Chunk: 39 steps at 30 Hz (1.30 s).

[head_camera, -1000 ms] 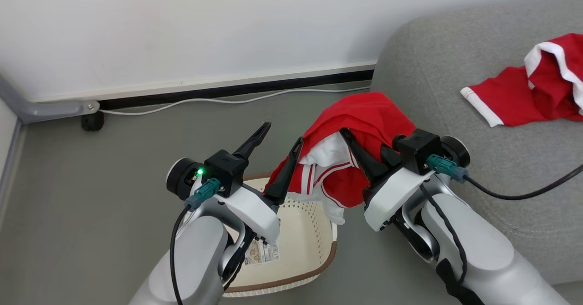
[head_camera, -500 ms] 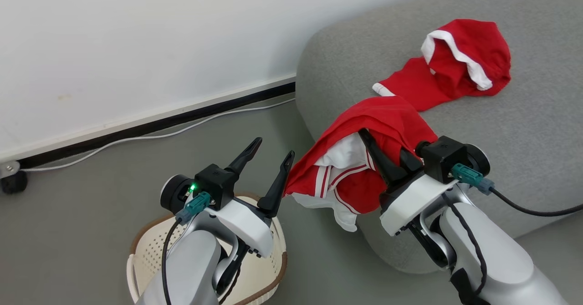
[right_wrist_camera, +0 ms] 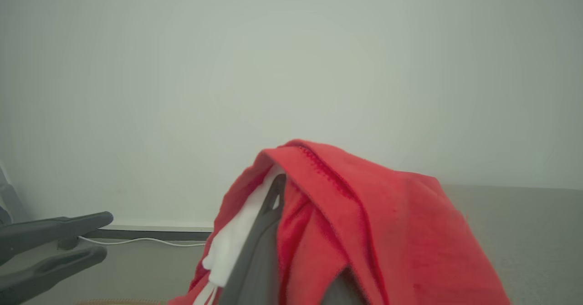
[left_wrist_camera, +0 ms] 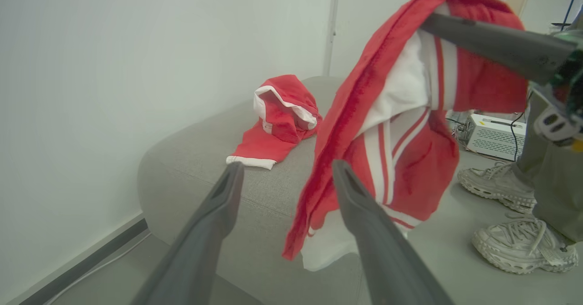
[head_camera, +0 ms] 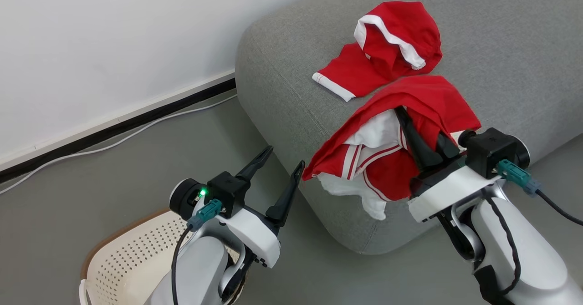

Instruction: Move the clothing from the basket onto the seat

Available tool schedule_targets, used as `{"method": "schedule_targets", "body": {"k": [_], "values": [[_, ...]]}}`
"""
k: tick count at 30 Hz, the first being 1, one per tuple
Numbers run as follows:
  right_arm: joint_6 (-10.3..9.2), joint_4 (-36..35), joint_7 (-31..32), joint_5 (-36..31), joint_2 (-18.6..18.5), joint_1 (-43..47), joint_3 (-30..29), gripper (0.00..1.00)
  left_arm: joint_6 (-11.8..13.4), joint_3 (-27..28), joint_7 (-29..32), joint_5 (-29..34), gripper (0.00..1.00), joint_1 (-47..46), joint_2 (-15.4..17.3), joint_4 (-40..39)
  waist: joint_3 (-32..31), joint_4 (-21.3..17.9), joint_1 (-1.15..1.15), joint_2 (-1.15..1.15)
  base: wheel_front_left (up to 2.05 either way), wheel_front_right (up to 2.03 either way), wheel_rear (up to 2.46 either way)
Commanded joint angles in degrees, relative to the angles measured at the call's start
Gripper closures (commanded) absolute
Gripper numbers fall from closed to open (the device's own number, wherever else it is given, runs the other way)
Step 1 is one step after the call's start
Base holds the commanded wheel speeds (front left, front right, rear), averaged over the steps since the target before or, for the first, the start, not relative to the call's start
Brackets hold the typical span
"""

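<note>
Clothing (head_camera: 423, 98) partly across: grey seat (head_camera: 282, 82) ahead as landing place; cream basket (head_camera: 123, 259) on floor at lower left; red-and-white bundle (head_camera: 364, 155) hanging over seat's front edge, pinched in right gripper (head_camera: 419, 125) for carrying; red garment (head_camera: 387, 54) lying on seat; left gripper (head_camera: 285, 156) spread wide, empty.

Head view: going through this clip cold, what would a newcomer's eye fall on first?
The bright red and white garment draped over the shut right tool, hanging over the near edge of the grey seat, grabs the eye first. Next comes a second red garment lying crumpled on the seat behind it. The left tool stands open and empty near the cream basket at lower left.
</note>
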Motion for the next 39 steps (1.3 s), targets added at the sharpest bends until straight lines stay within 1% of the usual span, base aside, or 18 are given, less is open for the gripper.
{"method": "schedule_targets", "body": {"k": [1,6,8,11,17,21,26,34,37,38,39], "values": [[0.18,-2.25,-0.35,-0.8,0.22,0.63,-0.28,1.0,-0.27,1.42,-0.59,-0.11,0.0,-2.73,0.46,-1.16,0.43,-0.34,0.0,0.0,0.0,0.0,0.0],[0.18,-5.35,-0.35,-2.8,-0.22,2.38,-4.38,1.0,-0.36,-0.51,-0.59,-1.04,0.0,-3.93,0.42,-0.57,1.19,-0.76,0.0,0.0,0.0,0.0,0.0],[0.18,-7.13,-0.35,-4.18,-0.83,2.46,-7.47,1.0,-0.38,-1.49,-0.59,-1.55,0.0,-4.01,0.42,-0.51,1.66,-0.99,0.0,0.0,0.0,0.0,0.0],[0.18,-8.4,-0.35,-6.0,-1.89,1.29,-10.8,1.0,-0.39,-2.36,-0.59,-1.53,0.0,-3.94,0.41,-0.65,2.67,-1.1,0.0,0.0,0.0,0.0,0.0],[0.18,-8.31,-0.35,-8.55,-3.24,-3.16,-17.49,1.0,-0.4,-2.76,-0.59,-0.28,0.0,-3.84,0.54,0.1,5.54,-1.1,0.0,0.0,0.0,0.0,0.0],[0.18,-6.24,-0.35,-10.03,-4.14,-6.71,-20.02,1.0,-0.4,-2.62,-0.59,0.39,0.0,-3.75,1.06,0.47,7.4,-1.07,0.0,0.0,0.0,0.0,0.0],[0.18,-3.63,-0.35,-11.85,-5.8,-11.5,-24.48,1.0,-0.4,-3.83,-0.59,0.89,0.0,-4.32,1.6,0.64,10.42,0.32,0.0,0.0,0.0,0.0,0.0],[0.18,0.44,-0.35,-15.27,-6.49,-19.15,-32.78,1.0,-0.4,-6.29,-0.59,0.76,0.0,-7.18,2.33,1.91,17.47,2.6,0.0,0.0,0.0,0.0,0.0],[0.18,2.48,-0.35,-16.95,-6.79,-22.42,-36.89,1.0,-0.4,-6.77,-0.59,0.84,0.0,-8.63,2.89,2.35,20.67,3.52,0.0,0.0,0.0,0.0,0.0],[0.18,2.48,-0.35,-16.95,-6.79,-22.42,-36.89,1.0,-0.4,-6.77,-0.59,0.84,0.0,-8.63,2.89,2.35,20.67,3.52,0.0,0.0,0.0,0.0,0.0],[0.18,3.0,-0.35,-17.75,-6.85,-23.48,-38.36,1.0,-0.4,-6.96,-0.59,0.88,0.0,-9.12,3.1,2.48,21.73,3.87,0.0,0.0,0.0,0.0,0.0]]}}
